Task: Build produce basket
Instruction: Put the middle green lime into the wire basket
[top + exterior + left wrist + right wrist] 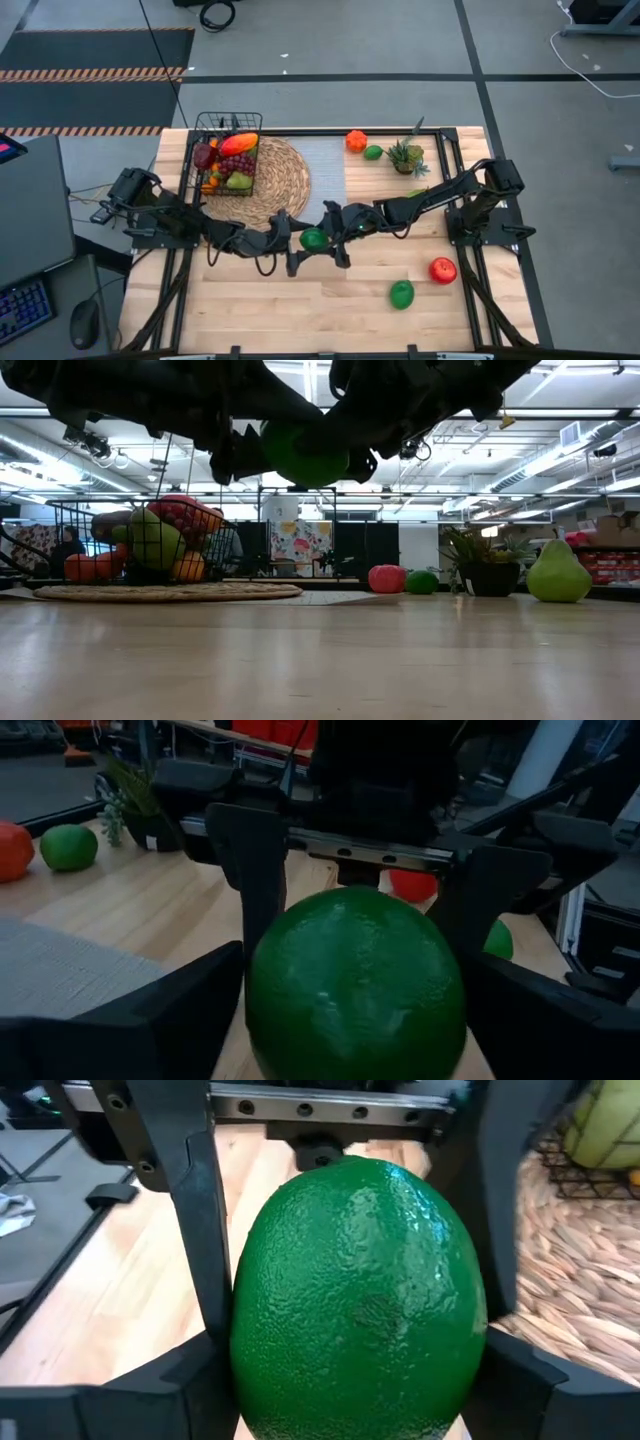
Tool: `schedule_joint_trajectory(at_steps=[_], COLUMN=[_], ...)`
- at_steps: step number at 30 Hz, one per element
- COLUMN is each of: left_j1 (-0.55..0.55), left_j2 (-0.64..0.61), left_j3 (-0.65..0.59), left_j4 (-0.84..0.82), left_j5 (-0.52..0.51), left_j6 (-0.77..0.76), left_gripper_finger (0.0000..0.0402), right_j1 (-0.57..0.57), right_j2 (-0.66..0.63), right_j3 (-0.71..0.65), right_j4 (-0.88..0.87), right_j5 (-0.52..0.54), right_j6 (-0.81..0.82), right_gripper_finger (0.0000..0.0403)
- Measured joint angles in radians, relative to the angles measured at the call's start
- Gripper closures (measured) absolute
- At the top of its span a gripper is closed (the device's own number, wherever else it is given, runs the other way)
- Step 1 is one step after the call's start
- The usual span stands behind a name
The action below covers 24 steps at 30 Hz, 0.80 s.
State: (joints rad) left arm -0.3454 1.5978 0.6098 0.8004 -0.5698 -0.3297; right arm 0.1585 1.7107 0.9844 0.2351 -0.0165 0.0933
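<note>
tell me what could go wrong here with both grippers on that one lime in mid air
1. The lime hangs above bare table between the left gripper and right gripper; a mistimed release could drop it, and it may roll.
2. The two sets of fingers interleave closely around it, so they could knock together.
3. The basket already looks heaped, so another fruit might tumble off onto the mat.

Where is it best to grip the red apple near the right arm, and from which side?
Across its widest middle, coming straight down from above. The red apple is round and sits alone on bare wood, apart from the green lime. Left gripper and right gripper meet at another lime.
</note>
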Motion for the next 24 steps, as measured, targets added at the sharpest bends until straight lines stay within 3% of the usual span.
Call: schedule_joint_trajectory(at_steps=[6,16,24], left_j1=[0.002,0.002,0.018], left_j2=[0.002,0.001,-0.071], left_j3=[0.0,0.0,-0.001], left_j4=[-0.005,0.0,-0.022], left_j5=[-0.018,-0.064,-0.23], left_j6=[0.001,0.01,0.087], left_gripper_finger=[0.0126,0.0127,0.012], right_j1=[-0.007,-0.033,-0.064], right_j2=[-0.004,-0.002,-0.002], right_j3=[0.005,0.001,0.001], right_j4=[-0.075,-0.301,-0.503], right_j5=[0.076,0.112,0.285], right_j6=[0.0,0.019,0.027], right_gripper_finger=[0.0084,0.0053,0.0054])
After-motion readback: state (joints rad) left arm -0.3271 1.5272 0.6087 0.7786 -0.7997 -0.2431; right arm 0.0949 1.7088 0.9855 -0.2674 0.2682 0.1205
